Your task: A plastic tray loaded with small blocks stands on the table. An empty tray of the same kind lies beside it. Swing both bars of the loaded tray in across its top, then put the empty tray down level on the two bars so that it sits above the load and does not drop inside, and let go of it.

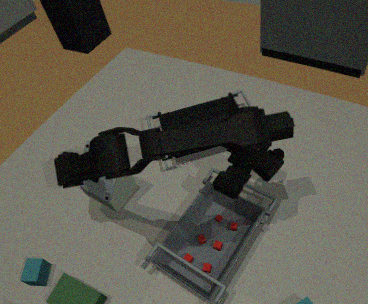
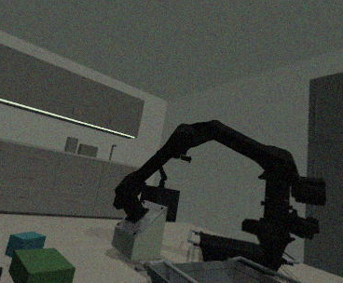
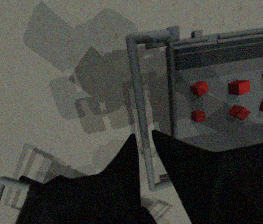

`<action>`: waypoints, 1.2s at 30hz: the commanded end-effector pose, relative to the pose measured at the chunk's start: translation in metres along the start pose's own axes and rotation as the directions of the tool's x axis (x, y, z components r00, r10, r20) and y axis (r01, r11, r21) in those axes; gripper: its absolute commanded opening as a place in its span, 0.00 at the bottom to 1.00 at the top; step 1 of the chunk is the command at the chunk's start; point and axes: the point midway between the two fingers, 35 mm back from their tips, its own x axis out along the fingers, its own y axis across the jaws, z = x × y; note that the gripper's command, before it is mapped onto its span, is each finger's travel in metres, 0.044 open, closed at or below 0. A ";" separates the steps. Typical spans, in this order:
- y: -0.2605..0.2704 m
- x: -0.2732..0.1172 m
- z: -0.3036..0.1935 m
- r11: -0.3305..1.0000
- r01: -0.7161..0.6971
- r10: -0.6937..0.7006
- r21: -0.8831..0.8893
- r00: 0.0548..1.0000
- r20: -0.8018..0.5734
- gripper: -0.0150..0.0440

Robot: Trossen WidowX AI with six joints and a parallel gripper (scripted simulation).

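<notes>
The loaded tray holds several red blocks. Its near bar appears to lie in across the top. Its far bar stands out beyond the far end. My gripper is at that far bar, its fingers slightly open; in the wrist view the bar runs through the gap between the fingertips. Any contact with it cannot be told. The empty tray lies behind the arm in the top view, its wire bars at its ends, partly hidden by the arm.
A pale wedge-shaped block stands under the left end of the arm. A teal block and a green block lie at the front left. Dark cabinets stand beyond the table.
</notes>
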 end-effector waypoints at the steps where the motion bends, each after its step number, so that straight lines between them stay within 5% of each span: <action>1: -0.002 0.021 -0.001 1.000 0.009 -0.009 -0.005 1.000 -0.005 0.40; 8: -0.003 0.037 -0.002 1.000 0.010 -0.010 -0.004 1.000 -0.005 0.40; 25: -0.042 0.002 -0.001 1.000 0.011 -0.011 -0.005 1.000 -0.006 0.40; 36: -0.077 0.023 -0.001 1.000 0.014 -0.014 -0.006 1.000 -0.006 0.40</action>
